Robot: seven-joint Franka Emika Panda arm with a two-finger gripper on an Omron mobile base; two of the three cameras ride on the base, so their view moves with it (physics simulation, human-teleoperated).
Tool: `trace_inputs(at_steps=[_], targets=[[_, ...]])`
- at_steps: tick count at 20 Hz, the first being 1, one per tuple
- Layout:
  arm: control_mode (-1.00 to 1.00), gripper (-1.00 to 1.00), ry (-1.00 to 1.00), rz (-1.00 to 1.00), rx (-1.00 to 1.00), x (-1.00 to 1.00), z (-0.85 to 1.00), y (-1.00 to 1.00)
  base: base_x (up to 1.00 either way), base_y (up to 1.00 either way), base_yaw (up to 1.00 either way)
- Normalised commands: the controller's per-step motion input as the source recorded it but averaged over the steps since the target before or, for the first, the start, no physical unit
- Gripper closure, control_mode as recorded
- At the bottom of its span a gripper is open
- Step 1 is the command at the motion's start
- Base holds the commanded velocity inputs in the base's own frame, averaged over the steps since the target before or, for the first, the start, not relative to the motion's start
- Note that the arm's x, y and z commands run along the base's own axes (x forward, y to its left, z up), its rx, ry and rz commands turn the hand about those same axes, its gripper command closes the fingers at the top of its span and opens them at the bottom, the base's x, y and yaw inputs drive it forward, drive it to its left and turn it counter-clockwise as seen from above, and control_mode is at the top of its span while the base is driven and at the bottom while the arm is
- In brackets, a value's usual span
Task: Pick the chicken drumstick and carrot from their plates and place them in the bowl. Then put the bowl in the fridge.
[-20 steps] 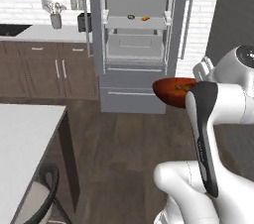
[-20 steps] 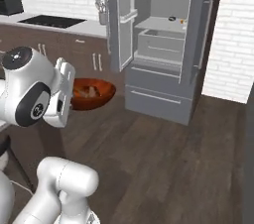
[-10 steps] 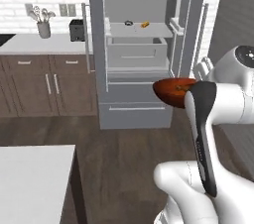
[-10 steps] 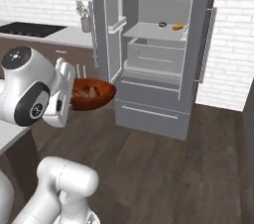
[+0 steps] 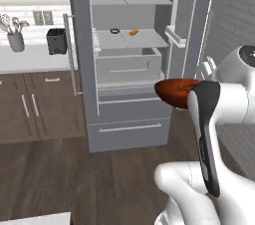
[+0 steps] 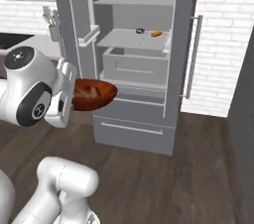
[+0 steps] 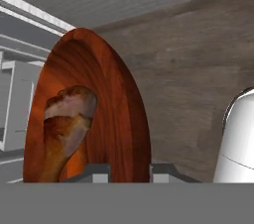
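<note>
Resting inside the glossy reddish-brown bowl (image 7: 94, 114), the chicken drumstick (image 7: 67, 124) lies against its inner wall, and an orange sliver at the bowl's bottom may be the carrot, though that cannot be told for sure. The gripper (image 7: 129, 171) is clamped tight on the bowl's rim, holding the bowl up in the air in front of the fridge (image 5: 124, 59). Both fridge doors stand wide, showing pale shelves, a drawer (image 6: 136, 67) and two small items (image 6: 149, 32) on a middle shelf.

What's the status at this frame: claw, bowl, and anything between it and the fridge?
Claw shut on bowl rim. Bowl held in the air before open fridge, chicken drumstick inside. Nothing in the way.
</note>
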Motion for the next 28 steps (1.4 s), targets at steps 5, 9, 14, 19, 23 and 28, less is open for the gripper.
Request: trace_inputs(at_steps=[5, 9, 14, 19, 23, 28], targets=[[1.0, 1.0, 0.0, 0.0, 0.0, 0.0, 0.0, 0.0, 1.0, 0.48, 0.0], [1.0, 1.0, 0.0, 0.0, 0.0, 0.0, 0.0, 0.0, 0.85, -0.2, -0.12], [1.0, 1.0, 0.0, 0.0, 0.0, 0.0, 0.0, 0.0, 0.56, -0.43, -0.03], [1.0, 1.0, 0.0, 0.0, 0.0, 0.0, 0.0, 0.0, 0.64, -0.18, 0.0], [1.0, 1.0, 0.0, 0.0, 0.0, 0.0, 0.0, 0.0, 0.79, -0.05, 0.0], [1.0, 1.0, 0.0, 0.0, 0.0, 0.0, 0.0, 0.0, 0.75, -0.12, 0.0]])
